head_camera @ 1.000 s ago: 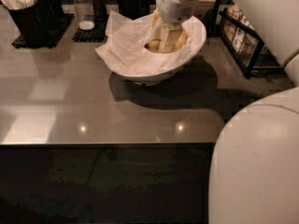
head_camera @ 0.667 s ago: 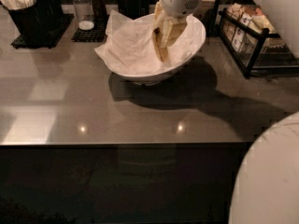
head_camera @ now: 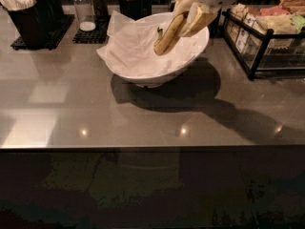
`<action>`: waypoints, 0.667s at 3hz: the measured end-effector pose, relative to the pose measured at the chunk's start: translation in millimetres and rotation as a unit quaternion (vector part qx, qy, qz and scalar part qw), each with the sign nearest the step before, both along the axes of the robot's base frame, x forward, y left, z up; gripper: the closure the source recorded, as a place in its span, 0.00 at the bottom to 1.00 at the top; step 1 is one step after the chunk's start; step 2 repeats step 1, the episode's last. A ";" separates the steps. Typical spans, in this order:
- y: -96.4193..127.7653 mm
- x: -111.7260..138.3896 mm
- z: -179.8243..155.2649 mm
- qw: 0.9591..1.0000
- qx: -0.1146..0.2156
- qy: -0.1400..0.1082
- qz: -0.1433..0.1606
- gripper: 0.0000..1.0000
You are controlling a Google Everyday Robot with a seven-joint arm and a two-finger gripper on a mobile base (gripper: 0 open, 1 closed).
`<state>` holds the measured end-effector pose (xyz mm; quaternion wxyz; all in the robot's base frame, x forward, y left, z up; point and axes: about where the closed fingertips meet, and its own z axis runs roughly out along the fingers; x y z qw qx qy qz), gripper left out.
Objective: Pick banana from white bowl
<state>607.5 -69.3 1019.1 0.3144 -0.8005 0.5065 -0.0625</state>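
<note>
The white bowl (head_camera: 190,56) stands at the back middle of the grey counter, lined with crumpled white paper (head_camera: 133,46). My gripper (head_camera: 190,13) is above the bowl's right side, shut on the yellow banana (head_camera: 167,36). The banana hangs tilted down to the left, lifted clear of the paper, its dark stem tip pointing toward the bowl's middle. The arm comes in from the top right.
Black cups of utensils (head_camera: 28,13) stand on a mat at the back left. Shakers (head_camera: 88,6) sit behind the bowl. A black wire rack (head_camera: 267,37) with packets stands at the right. The counter's front edge (head_camera: 152,147) runs across the middle.
My gripper has risen out of the bowl with the banana in it, and the arm has drawn up and back to the right. The view of the counter has not shifted.
</note>
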 end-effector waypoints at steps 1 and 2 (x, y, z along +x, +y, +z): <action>-32.9 -29.0 26.0 0.998 0.060 -0.016 -0.023 1.00; -32.9 -29.0 26.0 0.998 0.060 -0.016 -0.023 1.00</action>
